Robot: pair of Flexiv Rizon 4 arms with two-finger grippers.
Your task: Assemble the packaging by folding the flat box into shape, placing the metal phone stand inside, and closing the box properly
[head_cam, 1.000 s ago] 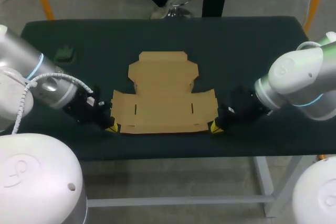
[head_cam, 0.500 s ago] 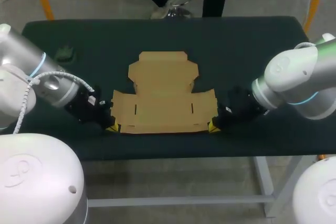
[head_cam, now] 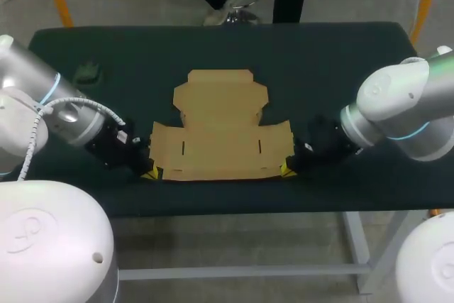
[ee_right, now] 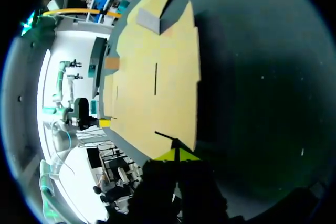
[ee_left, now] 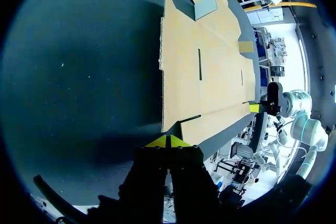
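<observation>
The flat brown cardboard box [head_cam: 220, 129] lies unfolded in the middle of the dark table [head_cam: 333, 62]. My left gripper [head_cam: 150, 173] is shut, its yellow tips pressed together at the box's front left corner. In the left wrist view the gripper [ee_left: 169, 141] touches the near corner of the cardboard [ee_left: 205, 66]. My right gripper [head_cam: 286, 171] is shut at the front right corner, and in the right wrist view it [ee_right: 177, 154] meets the cardboard [ee_right: 152, 72] at its edge. A small dark object [head_cam: 88, 72], perhaps the stand, rests at the back left.
The table's front edge [head_cam: 227, 207] runs close in front of both grippers. Across the box, each wrist view shows the other arm's yellow fingertip [ee_left: 254, 107] [ee_right: 105, 123].
The right arm has edged slightly inward towards the box corner. The left arm and the cardboard look much the same.
</observation>
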